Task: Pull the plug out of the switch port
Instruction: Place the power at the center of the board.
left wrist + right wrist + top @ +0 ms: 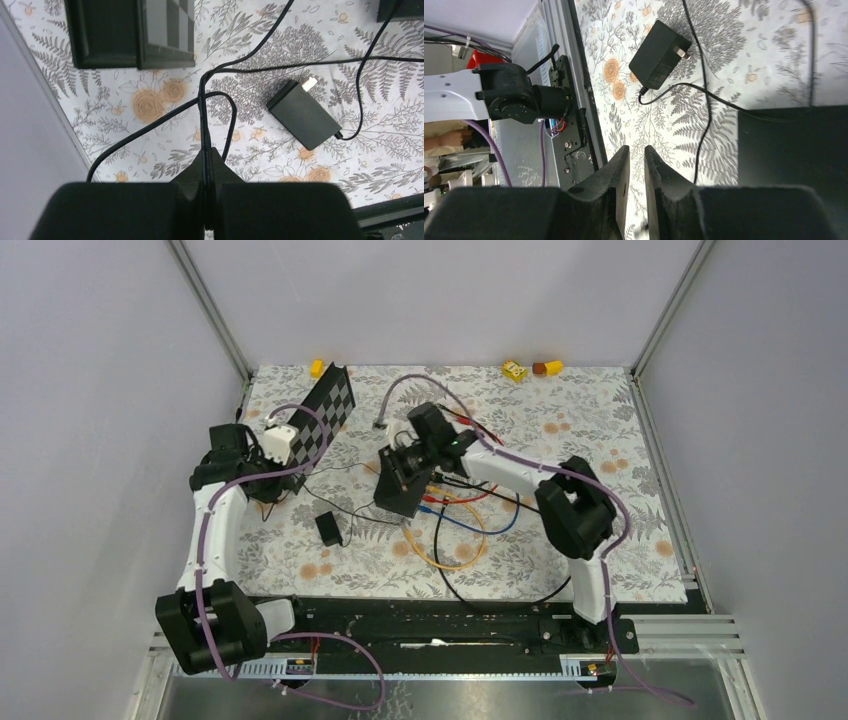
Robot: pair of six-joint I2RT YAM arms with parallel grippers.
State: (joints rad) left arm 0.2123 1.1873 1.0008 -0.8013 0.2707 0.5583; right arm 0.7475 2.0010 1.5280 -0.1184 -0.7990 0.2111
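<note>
Hovering just over the flat matte-black rectangular switch (pixel 398 490) at the middle of the floral counter (pixel 600 440), the right pincer (pixel 636 150) is far nearer than the left, its fingers narrowly parted and holding nothing. The left pincer (pixel 206 152), well apart, is pressed together on a thin black wire (pixel 202 110). Coloured cables (pixel 455 502) leave the switch's edge facing the right arm, but plugs and ports are too small to make out.

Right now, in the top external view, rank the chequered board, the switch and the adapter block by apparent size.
1. Chequered board
2. Switch, partly covered, so unsure against the board
3. Adapter block, clearly smallest
</note>
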